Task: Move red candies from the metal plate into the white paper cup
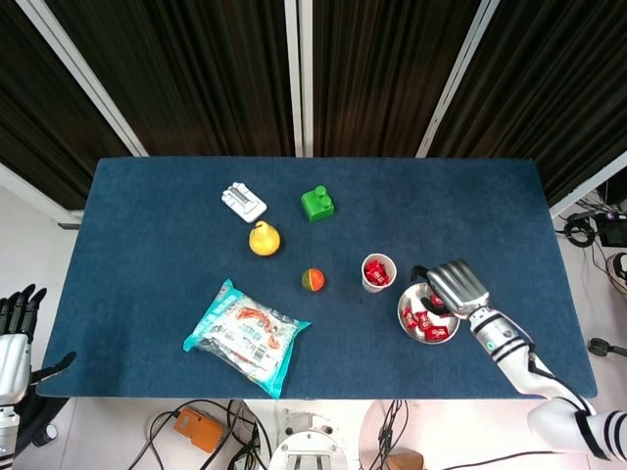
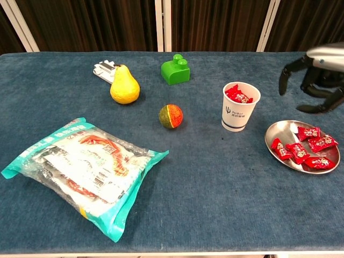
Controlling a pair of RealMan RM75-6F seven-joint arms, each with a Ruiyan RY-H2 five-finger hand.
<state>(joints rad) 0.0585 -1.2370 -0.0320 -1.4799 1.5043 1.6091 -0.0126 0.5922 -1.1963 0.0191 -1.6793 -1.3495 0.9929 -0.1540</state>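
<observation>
The white paper cup (image 2: 239,107) (image 1: 378,271) stands right of the table's middle with red candies (image 2: 238,96) inside. To its right the metal plate (image 2: 277,134) (image 1: 406,315) holds several red candies (image 2: 301,149) (image 1: 423,321). My right hand (image 2: 317,77) (image 1: 453,286) hovers above the plate's far side, fingers spread and curved downward, nothing in them. My left hand (image 1: 14,331) hangs off the table's left edge, fingers apart and empty.
A yellow pear (image 2: 124,86), a green block (image 2: 176,70), a white clip-like object (image 2: 104,69), and an orange-green ball (image 2: 171,116) lie on the blue table. A large snack bag (image 2: 86,169) lies front left.
</observation>
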